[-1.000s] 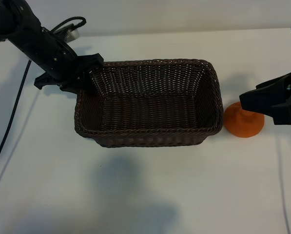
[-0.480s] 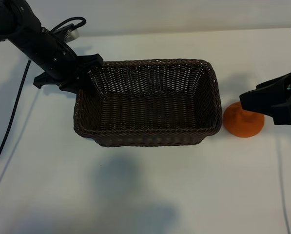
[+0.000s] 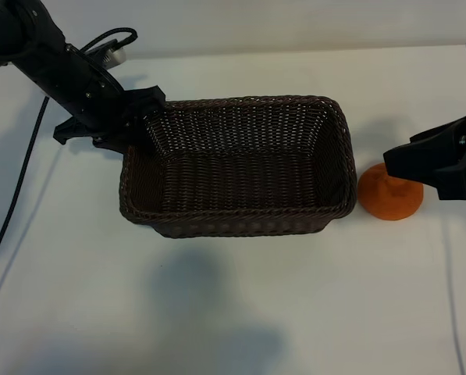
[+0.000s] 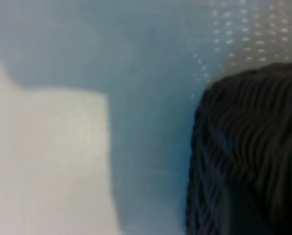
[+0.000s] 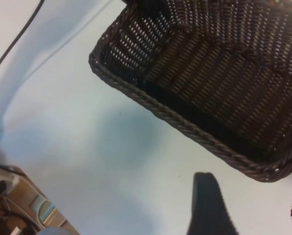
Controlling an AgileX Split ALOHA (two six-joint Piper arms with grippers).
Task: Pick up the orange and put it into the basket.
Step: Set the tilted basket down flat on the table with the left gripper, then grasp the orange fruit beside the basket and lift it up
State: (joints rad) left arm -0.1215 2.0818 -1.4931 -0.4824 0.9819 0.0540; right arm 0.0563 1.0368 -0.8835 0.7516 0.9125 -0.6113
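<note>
At the far left of the exterior view, the left gripper is seen at the basket's upper-left corner, its fingers lying against the braided rim there. Whether those fingers are parted or closed on the rim cannot be told; in the left wrist view only the dark wicker wall and pale tabletop are shown. A black cable is trailed down the tabletop's left side.

The basket is set at the middle of the white tabletop, nothing being seen inside it. A broad stretch of bare tabletop is left along its near side, and a narrower strip beyond its far rim.

Just beside the basket's right end, not touching it, the orange is found resting on the tabletop. The right gripper is held over the orange's upper right part, its fingers spread apart with nothing held; one dark fingertip is shown in the right wrist view near the basket's rim.
</note>
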